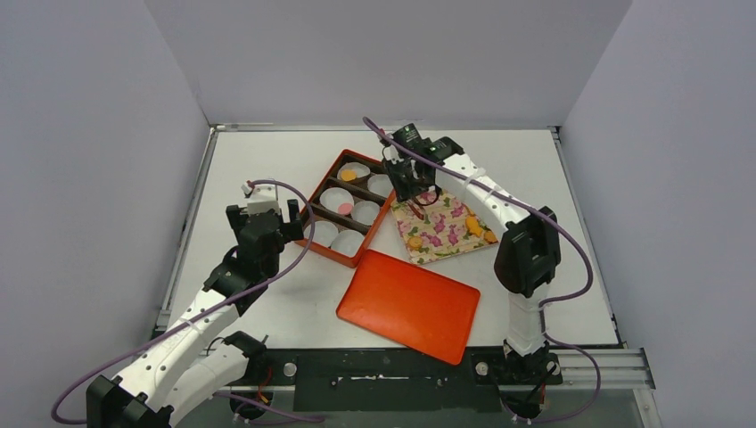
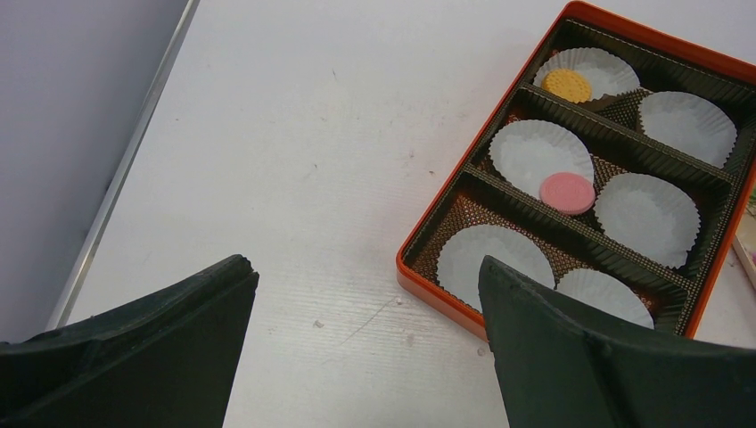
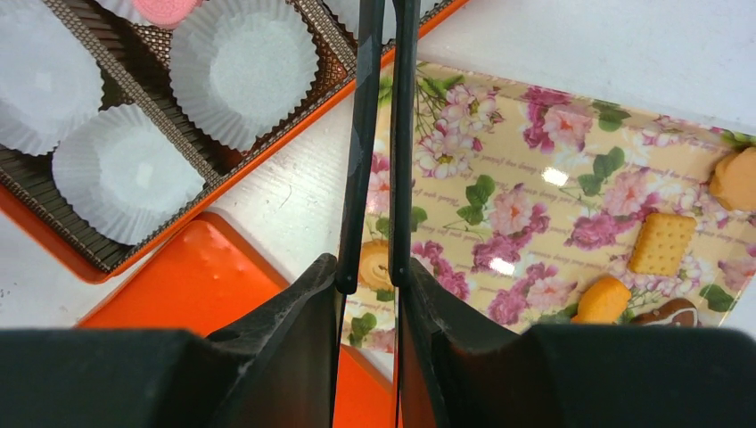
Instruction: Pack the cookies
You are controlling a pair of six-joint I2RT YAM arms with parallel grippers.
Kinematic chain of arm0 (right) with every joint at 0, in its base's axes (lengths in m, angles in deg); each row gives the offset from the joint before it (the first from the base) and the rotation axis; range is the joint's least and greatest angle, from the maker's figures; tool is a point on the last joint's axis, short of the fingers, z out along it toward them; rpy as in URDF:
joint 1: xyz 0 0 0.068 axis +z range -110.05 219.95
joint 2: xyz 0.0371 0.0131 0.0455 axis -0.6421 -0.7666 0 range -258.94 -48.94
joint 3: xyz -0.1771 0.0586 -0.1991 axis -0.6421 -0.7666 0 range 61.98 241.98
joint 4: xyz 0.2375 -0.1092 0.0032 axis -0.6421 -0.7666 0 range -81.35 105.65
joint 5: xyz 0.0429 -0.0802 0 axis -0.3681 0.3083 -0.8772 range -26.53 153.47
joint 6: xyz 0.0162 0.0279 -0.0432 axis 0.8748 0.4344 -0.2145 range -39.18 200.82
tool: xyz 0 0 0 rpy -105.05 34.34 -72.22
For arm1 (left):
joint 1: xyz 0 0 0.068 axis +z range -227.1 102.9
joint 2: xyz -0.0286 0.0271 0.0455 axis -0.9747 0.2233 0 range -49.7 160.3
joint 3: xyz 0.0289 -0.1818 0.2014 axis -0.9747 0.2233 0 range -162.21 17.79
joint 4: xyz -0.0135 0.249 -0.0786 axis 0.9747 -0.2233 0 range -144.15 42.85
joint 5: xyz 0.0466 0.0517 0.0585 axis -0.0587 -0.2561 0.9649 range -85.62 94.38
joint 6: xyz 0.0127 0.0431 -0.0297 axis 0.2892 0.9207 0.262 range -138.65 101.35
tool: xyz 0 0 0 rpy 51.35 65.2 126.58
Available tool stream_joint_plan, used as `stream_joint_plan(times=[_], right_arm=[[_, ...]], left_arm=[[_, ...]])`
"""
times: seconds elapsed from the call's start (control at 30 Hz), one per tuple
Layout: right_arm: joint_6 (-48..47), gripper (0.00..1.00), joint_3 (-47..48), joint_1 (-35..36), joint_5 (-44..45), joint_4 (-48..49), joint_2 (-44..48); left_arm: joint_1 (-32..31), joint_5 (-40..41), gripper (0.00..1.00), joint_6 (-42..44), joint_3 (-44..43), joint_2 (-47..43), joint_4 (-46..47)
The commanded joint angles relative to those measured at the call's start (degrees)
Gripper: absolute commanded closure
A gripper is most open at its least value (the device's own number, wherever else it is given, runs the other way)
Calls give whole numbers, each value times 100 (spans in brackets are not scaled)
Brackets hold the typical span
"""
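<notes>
The left claw (image 2: pixel 364 267) is held wide open above the bare white surface (image 2: pixel 294 160), just beside a corner of the orange box (image 2: pixel 437 301), and nothing is gripped in it. Six white paper cups (image 2: pixel 646 214) are set in the box's three brown-lined rows. Two of the cookies (image 1: pixel 348 176) are lodged there: in the left wrist view, a round orange-yellow cookie (image 2: pixel 567 85) is laid in the far left cup, and a pink cookie (image 2: pixel 568 193) is rested on the edge of the middle left cup. The right claw (image 3: pixel 384 13) is poised over the flowered tray (image 3: pixel 535 134), at the side nearest the box. Its fingers (image 3: pixel 361 134) are drawn almost together with a dark pair of tweezers between them. The tweezers' tips are cut off by the top of the wrist view. The other cookies are spread on the tray: a pale round one (image 3: pixel 374 265) beneath the fingers, a square cracker (image 3: pixel 661 242), an orange piece (image 3: pixel 604 299), another (image 3: pixel 735 178) at the view's right edge, and a dark brown one (image 3: pixel 675 312) that is partly hidden. An orange lid (image 1: pixel 410 305) is laid flat on the surface in front of box and tray.
</notes>
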Motion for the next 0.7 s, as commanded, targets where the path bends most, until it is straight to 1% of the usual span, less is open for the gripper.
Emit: stream_joint_plan(times=[0.0,0.17,0.33,0.43,0.67], right_arm=[[104,80,-187,17,-92,163,590],[202,80,-595,-92,30,182,873],[270,78,-1028,-215,21,6,1245],[283,76,-1336,-220,22,-189,1448],[441,75,-2137,-128,100,-514,2002]], left_arm=[[-25,-101,7,87,-19,-6,233],[-25,-190,7,86,-23,30,235],[-30,-209,7,96,-17,46,229],[-32,-238,7,105,-12,47,238],[-32,-245,7,136,-17,67,255]])
